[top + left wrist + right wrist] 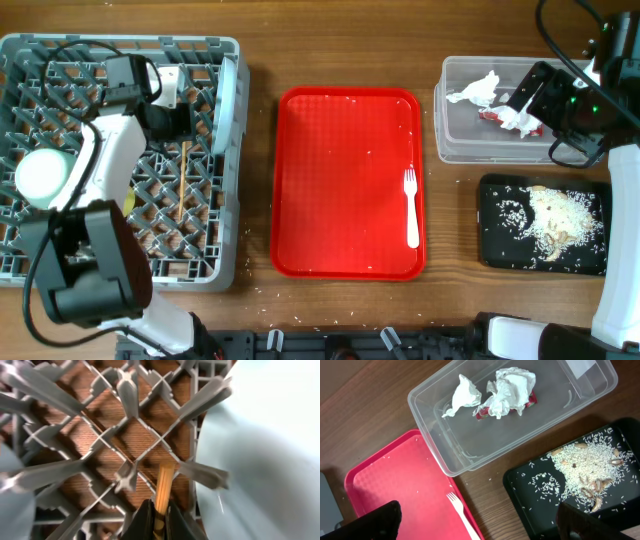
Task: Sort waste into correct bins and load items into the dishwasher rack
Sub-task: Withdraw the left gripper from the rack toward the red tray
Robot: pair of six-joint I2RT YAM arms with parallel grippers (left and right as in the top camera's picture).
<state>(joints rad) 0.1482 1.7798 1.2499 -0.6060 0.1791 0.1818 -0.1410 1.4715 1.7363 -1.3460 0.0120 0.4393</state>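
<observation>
My left gripper (159,521) is shut on the wooden chopsticks (163,487) and holds them down among the pegs of the grey dishwasher rack (215,215), next to the upright pale blue plate (260,455). In the overhead view the chopsticks (182,180) lie in the rack beside the plate (228,95). My right gripper (475,522) is open and empty, high above the clear tub (445,450). The tub holds white tissues (512,390) and the red wrapper (532,399). The black tray (495,235) holds rice scraps (560,215). The white fork (411,205) lies on the red serving tray (340,180).
A pale round bowl or cup (42,177) sits at the rack's left side. Rice crumbs lie scattered on the red tray and on the wood around the rack. The right arm (555,100) hangs over the clear tub (452,140).
</observation>
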